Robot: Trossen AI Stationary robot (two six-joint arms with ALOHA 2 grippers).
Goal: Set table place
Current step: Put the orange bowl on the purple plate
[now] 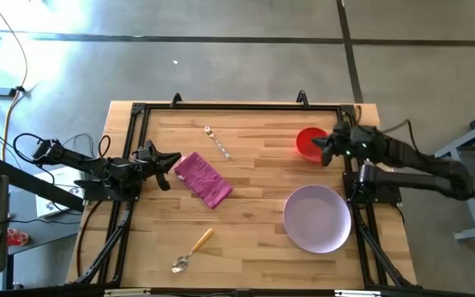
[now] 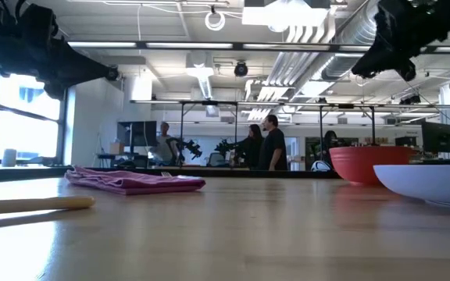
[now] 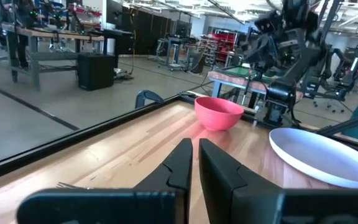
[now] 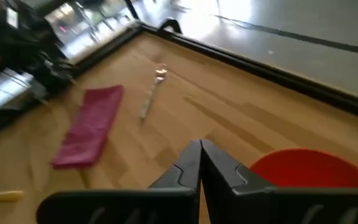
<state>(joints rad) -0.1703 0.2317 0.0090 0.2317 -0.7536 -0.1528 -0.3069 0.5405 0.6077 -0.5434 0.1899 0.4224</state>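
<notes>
- From overhead I see the whole surface [image 1: 246,239]: the lilac plate [image 1: 317,218] sits at the right side towards the near edge, the red bowl [image 1: 308,143] beyond it at the far right, the magenta napkin [image 1: 204,179] left of centre, the fork [image 1: 218,142] towards the far edge and the wooden-handled spoon [image 1: 191,251] near the front. My left claw [image 1: 168,166] sits at the left edge just beside the napkin; my right claw [image 1: 325,149] is at the bowl's right rim. From this height I cannot judge either claw's fingers.
- The level camera gives what the overhead cannot: the napkin [image 2: 135,180] lies flat and folded, the spoon handle [image 2: 33,204] at the left foreground, the bowl [image 2: 369,164] standing behind the plate's rim [image 2: 428,184]. It also shows people [image 2: 262,144] standing in the room behind.
- My left wrist camera shows the left claw [image 3: 194,163] clenched, fingertips nearly touching, grasping nothing, with the bowl [image 3: 218,112] and plate [image 3: 322,157] far across and the fork tines [image 3: 73,185] just visible.
- My right wrist camera shows the right claw [image 4: 200,163] clenched and empty beside the bowl's rim [image 4: 312,174], with the napkin [image 4: 92,126], fork [image 4: 151,94] and the tip of the spoon handle [image 4: 4,195] beyond.
</notes>
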